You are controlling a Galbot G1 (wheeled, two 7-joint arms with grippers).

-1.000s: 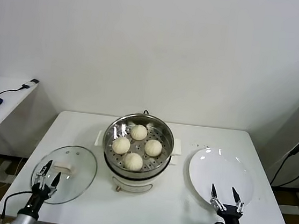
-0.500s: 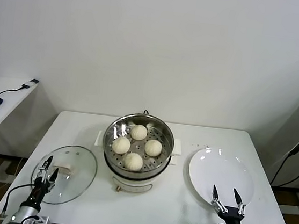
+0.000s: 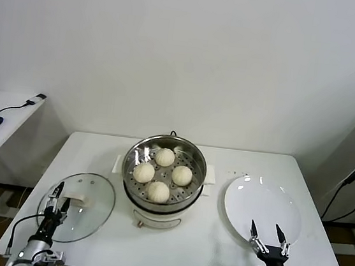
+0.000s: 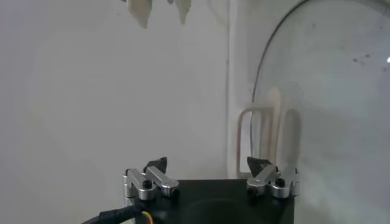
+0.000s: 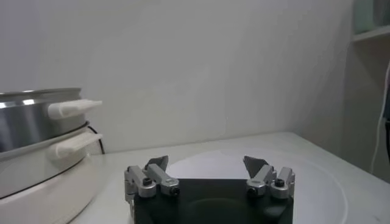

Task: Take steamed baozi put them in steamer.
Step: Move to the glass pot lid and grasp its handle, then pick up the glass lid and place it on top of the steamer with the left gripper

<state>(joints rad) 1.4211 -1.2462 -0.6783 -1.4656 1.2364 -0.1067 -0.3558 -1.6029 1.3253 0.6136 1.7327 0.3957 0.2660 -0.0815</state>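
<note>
Four steamed baozi (image 3: 162, 174) lie in the steamer (image 3: 166, 156) at frame centre. Left pincer (image 3: 58, 198) at lower left and right pincer (image 3: 268, 234) at lower right both stand open, holding nothing.

No legible text or labels anywhere.

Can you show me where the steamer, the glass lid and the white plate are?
steamer (image 3: 138, 151): head view, its shiny steel rim.
glass lid (image 3: 95, 210): head view, bare glass near its edge.
white plate (image 3: 262, 204): head view, its bare middle.
</note>
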